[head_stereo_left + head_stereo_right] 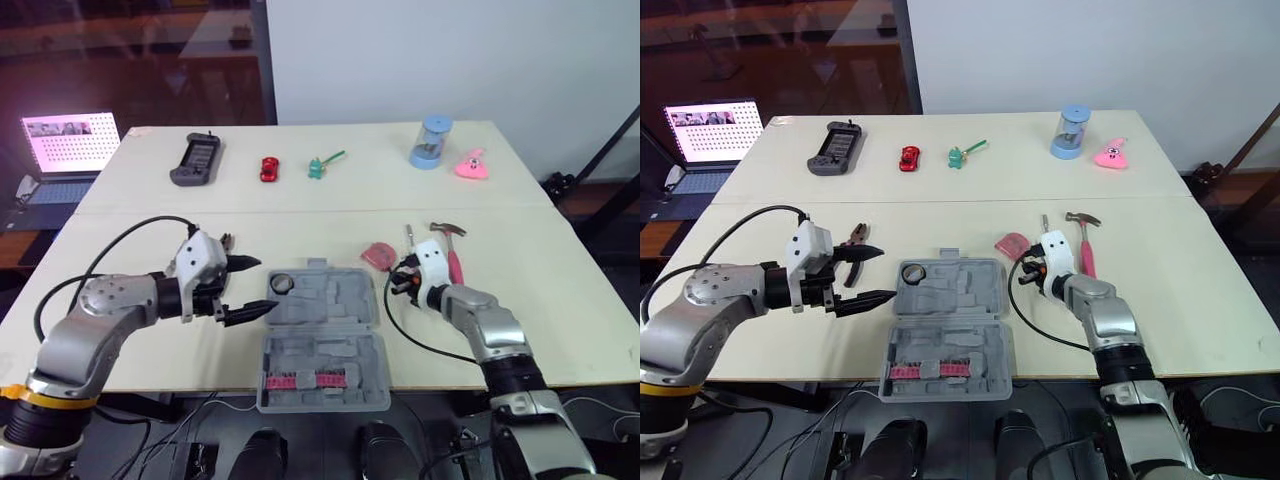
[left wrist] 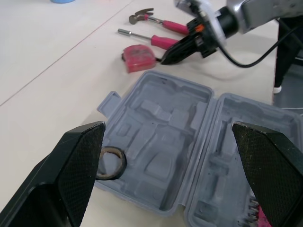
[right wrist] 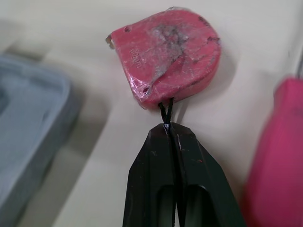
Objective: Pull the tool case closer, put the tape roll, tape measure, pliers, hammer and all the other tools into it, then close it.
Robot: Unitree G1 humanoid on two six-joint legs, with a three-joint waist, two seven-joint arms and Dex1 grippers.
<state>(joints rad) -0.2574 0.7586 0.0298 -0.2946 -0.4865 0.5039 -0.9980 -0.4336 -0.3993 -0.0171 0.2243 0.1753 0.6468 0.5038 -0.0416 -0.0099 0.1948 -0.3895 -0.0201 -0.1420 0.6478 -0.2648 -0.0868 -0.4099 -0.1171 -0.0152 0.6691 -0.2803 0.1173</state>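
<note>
Head view: tool case (image 1: 330, 305) lies open at the near tabletop (image 1: 150, 200) edge, tape roll (image 1: 281, 283) inside; left claw (image 1: 262, 286) gapes wide at its left edge. Left wrist view: hammer (image 2: 165, 23) lies beyond tape measure (image 2: 138, 57). Right wrist view: right claw (image 3: 170, 130) pinched tight on the tape measure's cord.

The open tool case (image 1: 962, 296), tape roll (image 1: 915, 272) inside, lies between the left gripper (image 1: 887, 273), fingers (image 1: 868, 299) spread, and the tape measure (image 1: 1013, 243).

Silver-grey arms (image 1: 100, 315) carry white wrist housings (image 1: 200, 262), textured black jaws and looping black cables (image 1: 140, 222).
</note>
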